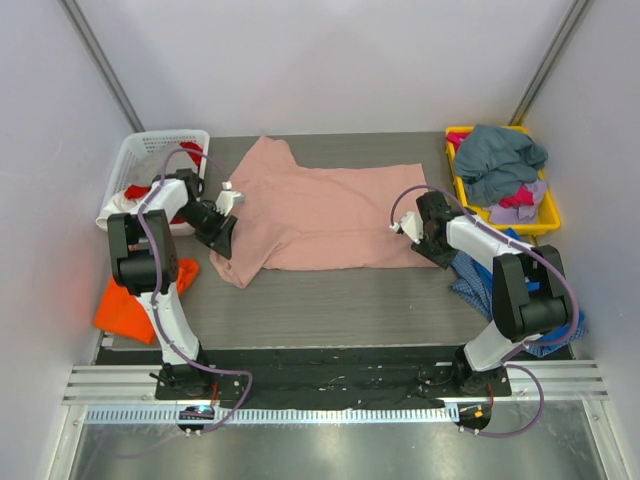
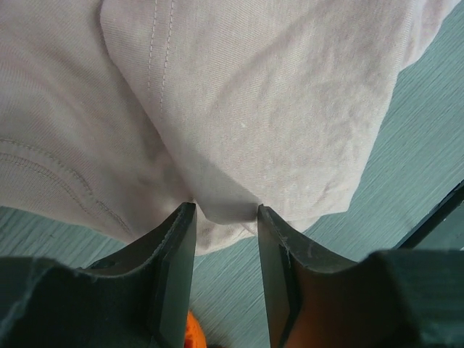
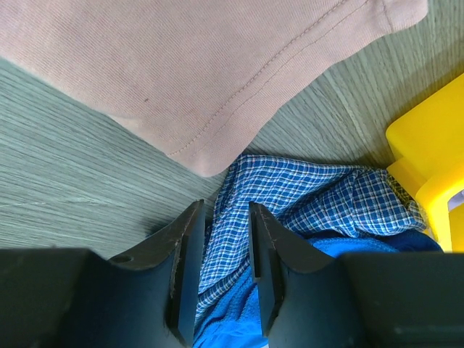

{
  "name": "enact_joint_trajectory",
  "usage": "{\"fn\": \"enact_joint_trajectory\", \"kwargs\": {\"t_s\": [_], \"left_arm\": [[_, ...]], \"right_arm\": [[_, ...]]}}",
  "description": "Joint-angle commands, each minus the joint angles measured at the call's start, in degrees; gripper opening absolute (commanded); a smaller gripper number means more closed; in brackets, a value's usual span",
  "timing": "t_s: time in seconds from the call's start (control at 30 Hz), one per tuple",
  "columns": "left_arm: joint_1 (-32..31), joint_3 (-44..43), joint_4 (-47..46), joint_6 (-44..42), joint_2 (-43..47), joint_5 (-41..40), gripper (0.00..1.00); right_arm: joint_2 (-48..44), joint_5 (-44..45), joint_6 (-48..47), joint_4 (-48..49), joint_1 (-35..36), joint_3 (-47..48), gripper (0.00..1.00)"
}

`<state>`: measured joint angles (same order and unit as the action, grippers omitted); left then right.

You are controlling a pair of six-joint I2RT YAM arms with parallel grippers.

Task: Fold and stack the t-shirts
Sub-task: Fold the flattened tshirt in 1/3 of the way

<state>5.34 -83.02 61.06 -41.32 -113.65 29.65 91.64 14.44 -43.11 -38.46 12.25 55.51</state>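
Note:
A large dusty-pink t-shirt (image 1: 320,215) lies spread flat in the middle of the table. My left gripper (image 1: 226,238) sits at its left edge by the sleeve. In the left wrist view the left gripper (image 2: 225,210) is open, with a fold of the pink t-shirt (image 2: 239,109) reaching between the fingertips, not pinched. My right gripper (image 1: 432,250) is at the shirt's lower right corner. Seen from the right wrist, the right gripper (image 3: 226,206) is open and empty above a blue checked cloth (image 3: 304,196), just short of the pink t-shirt's corner (image 3: 210,72). An orange t-shirt (image 1: 130,305) lies crumpled at the left.
A white basket (image 1: 150,150) holding red cloth stands at the back left. A yellow bin (image 1: 545,215) at the back right holds a grey-teal garment (image 1: 500,160) and pink ones. The blue checked cloth (image 1: 480,275) and blue fabric lie by the right arm's base.

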Motion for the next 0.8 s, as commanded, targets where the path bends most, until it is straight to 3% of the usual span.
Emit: {"fn": "enact_joint_trajectory", "kwargs": {"t_s": [0.0,0.23,0.47,0.77], "left_arm": [[0.3,-1.8,1.3,-1.3,-0.3,2.1,0.42],[0.4,-2.8,1.4,-1.0,-1.0,2.2,0.30],[0.3,-3.1,2.0,-0.8,-1.4,2.3,0.00],[0.3,-7.9,0.8,1.6,4.3,0.9,0.00]], "right_arm": [[-2.6,-0.4,0.8,0.9,0.1,-0.2,0.37],[-2.5,-0.5,0.9,1.0,0.1,-0.9,0.37],[-3.0,-0.4,0.8,1.0,0.1,-1.1,0.36],[-4.2,-0.7,1.5,1.2,0.1,-1.5,0.36]]}}
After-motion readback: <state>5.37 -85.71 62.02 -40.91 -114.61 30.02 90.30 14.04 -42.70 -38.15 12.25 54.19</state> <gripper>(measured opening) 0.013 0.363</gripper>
